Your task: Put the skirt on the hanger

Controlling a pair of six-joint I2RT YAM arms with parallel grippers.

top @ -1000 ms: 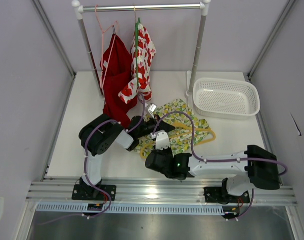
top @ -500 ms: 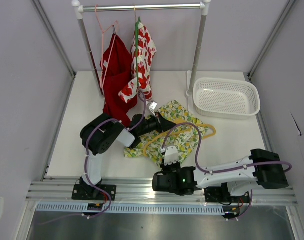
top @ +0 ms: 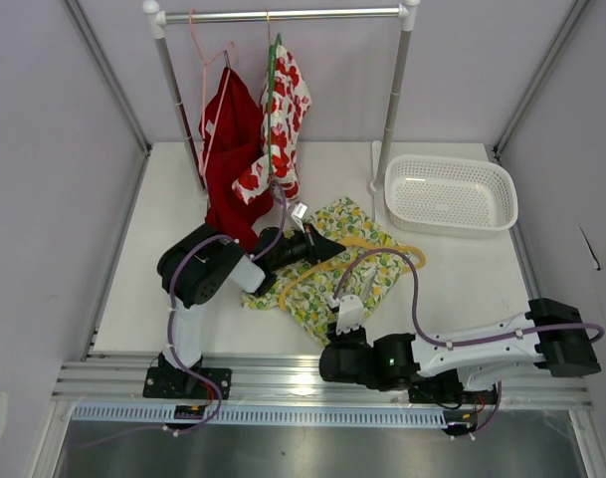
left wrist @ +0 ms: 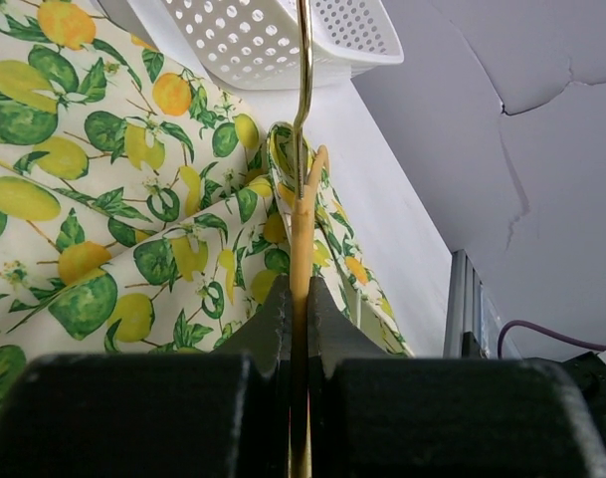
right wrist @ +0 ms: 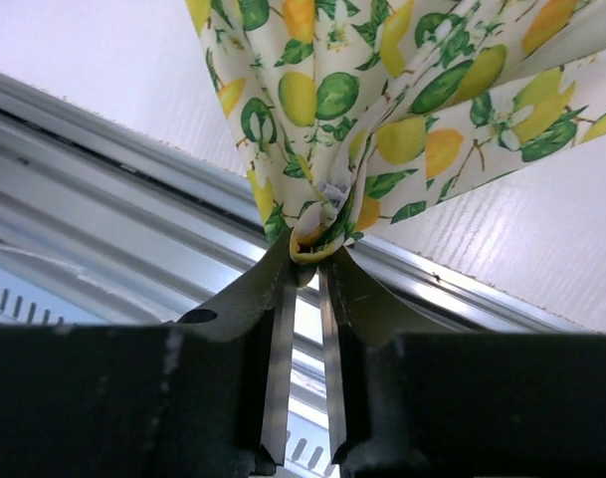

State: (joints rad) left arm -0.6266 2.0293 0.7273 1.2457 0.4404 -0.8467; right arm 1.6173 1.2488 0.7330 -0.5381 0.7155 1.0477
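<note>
Right gripper (right wrist: 304, 261) pinching a fold of the skirt (right wrist: 312, 100) at its fingertips, cloth fanning ahead, left gripper (left wrist: 299, 299) clamped on the hanger (left wrist: 301, 239).

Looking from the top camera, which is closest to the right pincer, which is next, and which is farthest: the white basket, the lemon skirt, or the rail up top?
1. The lemon skirt, pinched in the right pincer.
2. The white basket, back right.
3. The rail, far back.
</note>
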